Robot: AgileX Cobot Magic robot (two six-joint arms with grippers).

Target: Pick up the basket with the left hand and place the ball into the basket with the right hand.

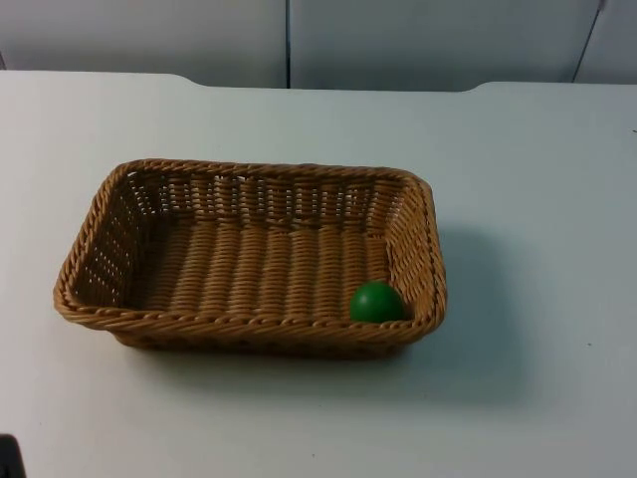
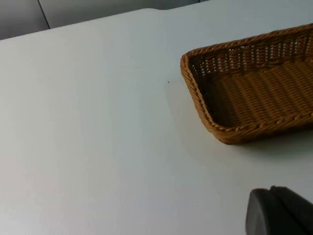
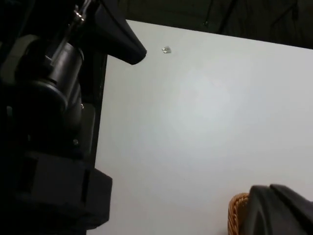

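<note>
A green ball (image 1: 377,302) lies inside the woven wicker basket (image 1: 249,329), in its near right corner, on the white desk (image 1: 537,199). No writing is legible. The left gripper (image 2: 281,213) hangs beside the basket, the right gripper (image 3: 281,210) near its rim; both are shut on nothing.

The basket (image 1: 249,249) at the centre of the top view is tan-brown wicker, with a braided rope-like rim, an open lattice band high on its walls and ribbed rows of weave across its floor. The ball (image 1: 377,302) in its lower right corner is plain, solid green. The table (image 1: 537,199) is plain white, with a soft grey shadow to the basket's right. The wall (image 1: 398,40) along the upper edge is pale grey, crossed by thin dark seams.
</note>
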